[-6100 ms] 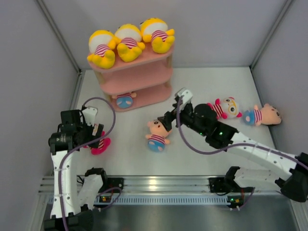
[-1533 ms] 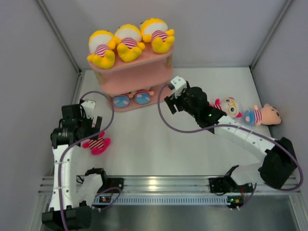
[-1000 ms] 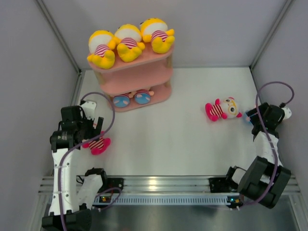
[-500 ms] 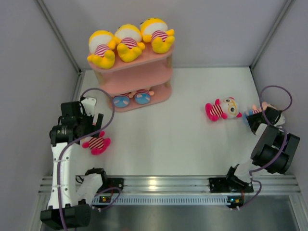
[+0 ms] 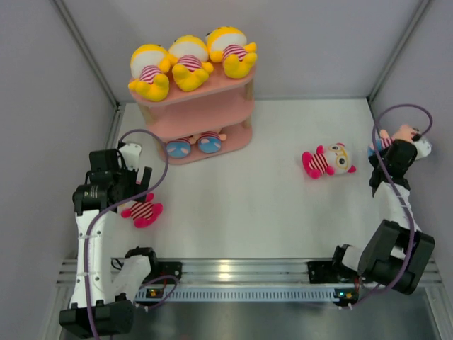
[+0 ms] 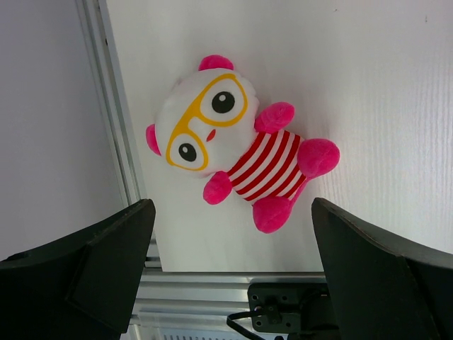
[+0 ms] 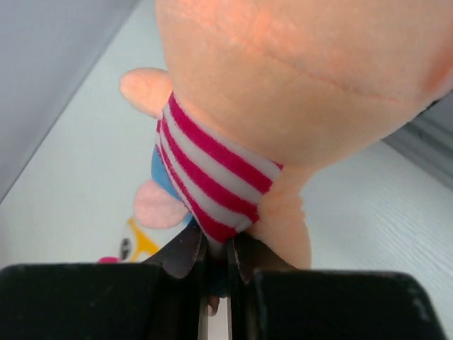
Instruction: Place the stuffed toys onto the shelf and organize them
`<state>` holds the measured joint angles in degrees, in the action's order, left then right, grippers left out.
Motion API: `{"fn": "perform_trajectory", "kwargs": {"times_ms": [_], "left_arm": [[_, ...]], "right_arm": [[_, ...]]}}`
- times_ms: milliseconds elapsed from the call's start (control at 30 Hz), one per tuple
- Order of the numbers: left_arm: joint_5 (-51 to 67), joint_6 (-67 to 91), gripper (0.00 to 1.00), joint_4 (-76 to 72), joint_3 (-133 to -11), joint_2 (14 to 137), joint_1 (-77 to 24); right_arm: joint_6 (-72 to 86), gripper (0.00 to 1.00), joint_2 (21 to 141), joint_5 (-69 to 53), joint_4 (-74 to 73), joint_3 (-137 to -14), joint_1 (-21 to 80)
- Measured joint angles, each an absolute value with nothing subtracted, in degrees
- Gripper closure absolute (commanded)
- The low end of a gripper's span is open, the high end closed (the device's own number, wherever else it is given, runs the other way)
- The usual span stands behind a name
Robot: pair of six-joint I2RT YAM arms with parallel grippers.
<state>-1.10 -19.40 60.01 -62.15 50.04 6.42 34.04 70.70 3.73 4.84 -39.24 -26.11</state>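
Observation:
The pink shelf stands at the back left. Three yellow stuffed toys lie on its top board, and two blue-bottomed ones sit on the bottom tier. My right gripper is shut on the striped shirt of a peach-faced toy, held off the table by the right wall. A pink-limbed toy lies on the table left of it. My left gripper hangs wide open above another pink-limbed toy that lies face up.
Grey walls enclose the table; the right wall is close to my right gripper and the left wall close to the left one. An aluminium rail runs along the near edge.
The right gripper closed on the peach-faced toy by the right wall and carried it up and toward the back. The left arm and its toy stayed put.

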Motion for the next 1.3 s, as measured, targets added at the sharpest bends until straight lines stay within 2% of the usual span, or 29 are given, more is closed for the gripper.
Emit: {"fn": "perform_trajectory", "kwargs": {"times_ms": [100, 200, 333, 467, 567, 800, 933, 1133, 1300], "left_arm": [[-1.1, -19.4, 0.02, 60.0, -62.2, 49.8, 6.4], [-1.1, -19.4, 0.01, 60.0, -62.2, 49.2, 6.4], [-1.2, -19.4, 0.02, 60.0, -62.1, 48.2, 6.4], [-1.4, -19.5, 0.01, 60.0, -61.9, 48.0, 6.4], [-1.5, -19.6, 0.01, 60.0, -61.7, 48.0, 6.4], [-2.4, -19.7, 0.01, 60.0, -61.4, 47.7, 6.3], [-2.7, -19.9, 0.02, 60.0, -60.9, 47.5, 6.3], [-2.6, -20.5, 0.01, 60.0, -60.6, 47.5, 6.3], [-2.7, -20.8, 0.01, 60.0, -60.5, 47.5, 6.3]], "right_arm": [[27.1, 1.0, 67.9, 7.0, 2.5, -46.7, -16.4], [20.1, 1.0, 67.9, 4.1, 1.5, -53.2, -6.0], [12.4, 1.0, 70.1, -6.0, -0.6, -56.3, 7.8], [6.9, 1.0, 77.2, -18.5, -2.9, -56.2, 20.8], [5.4, 1.0, 82.7, -24.6, -3.6, -56.2, 26.2], [4.9, 1.0, 96.6, -31.0, -8.7, -65.0, 27.0], [6.8, 1.0, 100.6, -31.9, -9.1, -67.6, 26.9], [11.8, 1.0, 102.6, -28.3, -8.1, -67.9, 27.0], [12.3, 1.0, 106.7, -24.2, -8.0, -73.2, 27.7]]}}
